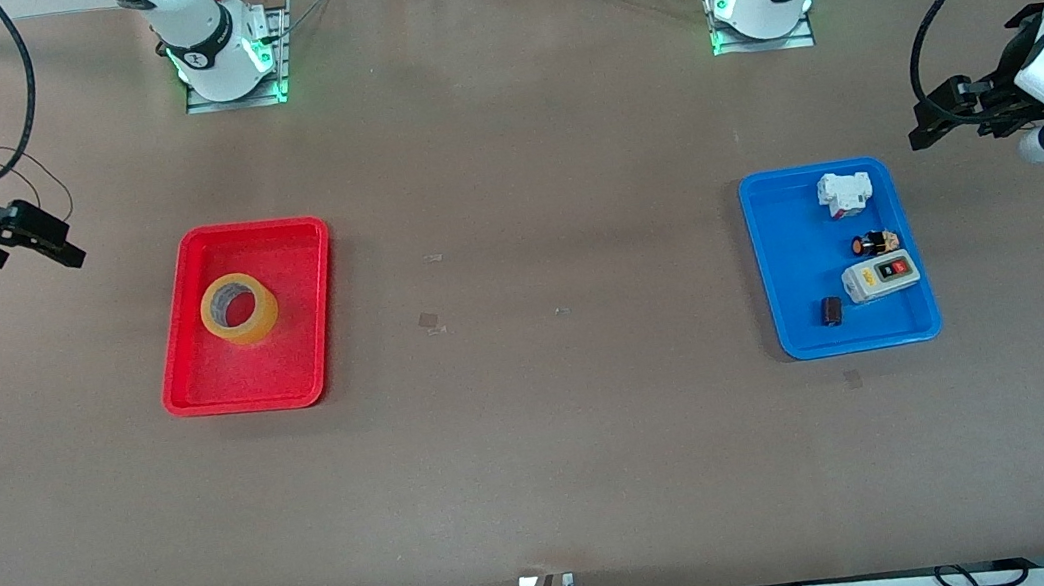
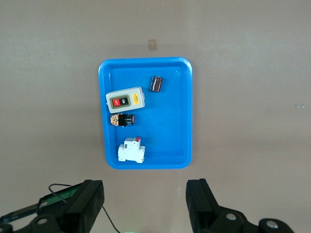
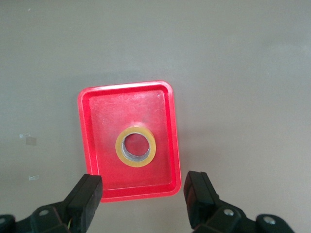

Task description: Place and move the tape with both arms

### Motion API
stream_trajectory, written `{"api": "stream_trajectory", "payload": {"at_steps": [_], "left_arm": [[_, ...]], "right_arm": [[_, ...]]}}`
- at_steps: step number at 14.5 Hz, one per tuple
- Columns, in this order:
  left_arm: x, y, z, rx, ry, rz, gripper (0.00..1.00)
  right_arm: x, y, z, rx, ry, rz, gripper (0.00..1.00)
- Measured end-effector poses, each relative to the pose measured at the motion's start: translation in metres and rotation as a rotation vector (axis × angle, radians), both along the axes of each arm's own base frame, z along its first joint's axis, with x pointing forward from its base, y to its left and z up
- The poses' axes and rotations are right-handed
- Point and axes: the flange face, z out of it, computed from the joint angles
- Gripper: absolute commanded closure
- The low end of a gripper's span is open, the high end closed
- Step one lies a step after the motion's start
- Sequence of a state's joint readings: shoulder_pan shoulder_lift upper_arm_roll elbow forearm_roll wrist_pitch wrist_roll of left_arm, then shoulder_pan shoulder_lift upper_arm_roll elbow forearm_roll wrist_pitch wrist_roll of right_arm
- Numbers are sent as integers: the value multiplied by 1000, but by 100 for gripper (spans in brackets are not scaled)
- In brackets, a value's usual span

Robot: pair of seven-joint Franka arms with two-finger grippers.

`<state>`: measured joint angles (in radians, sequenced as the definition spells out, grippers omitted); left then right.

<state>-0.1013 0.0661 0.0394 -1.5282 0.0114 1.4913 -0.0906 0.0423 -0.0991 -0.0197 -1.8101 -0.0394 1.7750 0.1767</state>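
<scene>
Colours showing on the brown table [image 1: 543, 452]
Yellowish tape [image 1: 239, 309] is sitting in a red tray [image 1: 190, 377]; a blue tray [image 1: 790, 298] is holding white, grey and black parts.

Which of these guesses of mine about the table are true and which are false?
1. The tape lies in the red tray. True.
2. The right gripper holds the tape. False: it hangs open and empty above the table, toward the right arm's end, apart from the red tray.
3. The blue tray holds four small things. True: a white block, a black and orange part, a grey switch box and a small black cylinder.
4. The left gripper is shut on the grey switch box. False: its jaws are open and empty, up in the air.
5. The tape stands on its edge. False: it lies flat, core upward.
</scene>
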Motion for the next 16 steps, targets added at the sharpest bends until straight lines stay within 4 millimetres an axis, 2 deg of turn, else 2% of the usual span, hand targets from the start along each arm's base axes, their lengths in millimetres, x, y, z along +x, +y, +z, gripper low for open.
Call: {"api": "stream_trajectory", "payload": {"at_steps": [4, 6, 10, 16], "left_arm": [[-2, 0, 2, -2, 1, -15, 0], [-3, 1, 2, -4, 7, -44, 0], [-3, 1, 2, -5, 10, -55, 0], [-3, 1, 2, -6, 9, -58, 0]], "right_arm": [[2, 0, 40, -4, 37, -4, 1], [9, 0, 53, -6, 68, -7, 1], [16, -1, 43, -8, 120, 30, 1], [12, -1, 39, -8, 134, 49, 1]]}}
